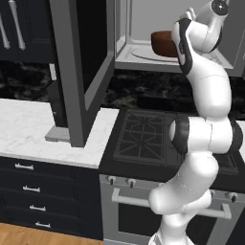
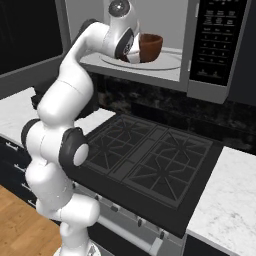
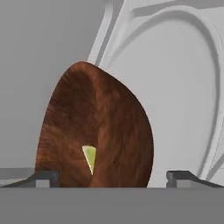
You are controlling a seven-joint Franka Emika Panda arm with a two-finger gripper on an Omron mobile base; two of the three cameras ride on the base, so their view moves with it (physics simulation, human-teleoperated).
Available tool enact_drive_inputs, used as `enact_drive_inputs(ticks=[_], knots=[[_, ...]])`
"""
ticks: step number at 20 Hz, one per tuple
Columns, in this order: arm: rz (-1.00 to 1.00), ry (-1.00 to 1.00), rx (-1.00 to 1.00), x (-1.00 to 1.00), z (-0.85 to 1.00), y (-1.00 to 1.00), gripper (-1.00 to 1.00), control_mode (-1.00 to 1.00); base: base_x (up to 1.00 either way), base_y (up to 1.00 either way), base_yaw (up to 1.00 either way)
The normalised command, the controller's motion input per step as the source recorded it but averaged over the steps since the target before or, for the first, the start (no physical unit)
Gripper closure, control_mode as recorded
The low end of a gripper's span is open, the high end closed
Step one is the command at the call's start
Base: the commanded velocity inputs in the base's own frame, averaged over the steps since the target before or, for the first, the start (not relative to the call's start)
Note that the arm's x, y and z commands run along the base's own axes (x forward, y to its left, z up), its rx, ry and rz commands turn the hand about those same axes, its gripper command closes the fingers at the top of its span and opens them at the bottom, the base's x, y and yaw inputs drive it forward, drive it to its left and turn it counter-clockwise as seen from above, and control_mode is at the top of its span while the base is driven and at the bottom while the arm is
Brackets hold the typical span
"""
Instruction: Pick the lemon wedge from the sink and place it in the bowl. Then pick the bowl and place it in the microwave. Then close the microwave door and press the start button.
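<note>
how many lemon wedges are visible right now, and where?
1. The lemon wedge lies inside the bowl, which sits on the turntable plate in the microwave. Others could be hidden behind the bowl's wall.

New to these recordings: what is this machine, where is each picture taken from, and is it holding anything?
It is a white robot arm in a rendered kitchen. Two pictures come from cameras behind it, left and right; the third looks out from its hand. The arm reaches into the microwave above the stove. The brown bowl sits on the turntable plate, with the lemon wedge inside. The gripper has its fingers spread wide either side of the bowl, so nothing looks held. The microwave door stands open.
</note>
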Motion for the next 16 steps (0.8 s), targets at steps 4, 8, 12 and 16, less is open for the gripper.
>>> enact_drive_inputs(ticks=[4,8,12,16], knots=[[0.00,-0.09,0.03,-0.92,0.02,0.00,-1.00,-1.00,0.00,0.00,0.00],[0.00,-0.10,0.04,-1.00,0.22,0.01,-1.00,-1.00,0.00,0.00,0.00],[0.00,-0.22,0.00,-1.00,0.01,0.16,-1.00,-1.00,0.00,0.00,0.00],[0.00,-0.26,0.00,-1.00,-0.01,0.28,-1.00,-1.00,0.00,0.00,0.00]])
